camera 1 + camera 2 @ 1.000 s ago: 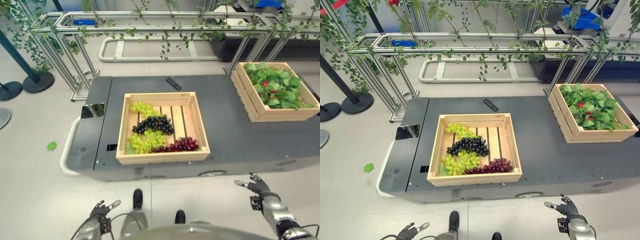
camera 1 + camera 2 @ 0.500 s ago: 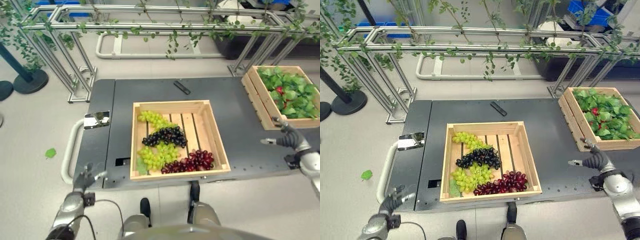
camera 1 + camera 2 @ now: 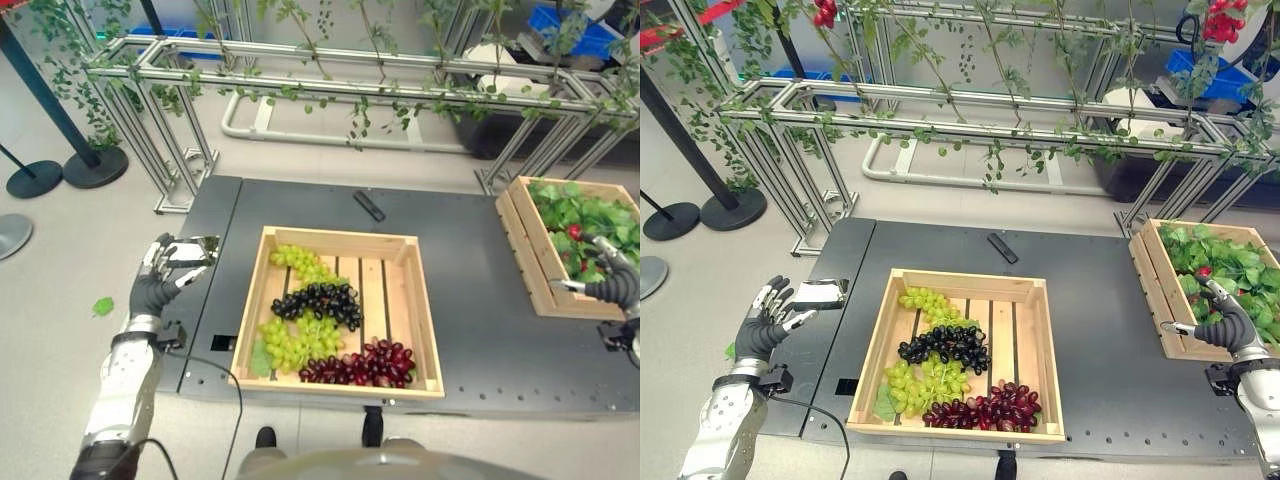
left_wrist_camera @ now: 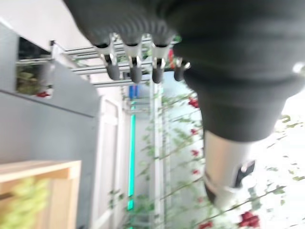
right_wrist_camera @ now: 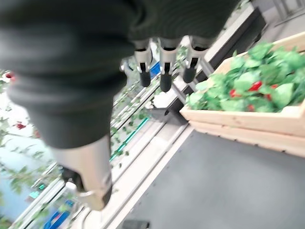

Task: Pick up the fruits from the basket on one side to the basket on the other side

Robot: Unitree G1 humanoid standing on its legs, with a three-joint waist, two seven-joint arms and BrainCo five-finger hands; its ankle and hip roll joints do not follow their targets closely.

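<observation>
The shallow slatted wooden crate (image 3: 960, 355) sits in the middle of the dark grey table (image 3: 1100, 330) and holds the fruit: two bunches of green grapes (image 3: 923, 381), a bunch of black grapes (image 3: 943, 346) between them, and a bunch of red grapes (image 3: 987, 411) along the near wall. The second wooden crate lined with green leaves (image 3: 1215, 285) stands at the table's right end, well apart from the first.

The left hand (image 3: 768, 322) hovers over the table's left edge with fingers spread and nothing in it. The right hand (image 3: 1225, 327) hangs just at the near corner of the leafy crate, fingers loosely extended, also empty.

No bunch is grasped yet, so the step in hand appears to be the reach. It likely goes best if the left hand comes down over the wall of the slatted crate onto one bunch alone, closing around the cluster's upper part so the bunch lifts whole and neighbouring grapes stay put.
</observation>
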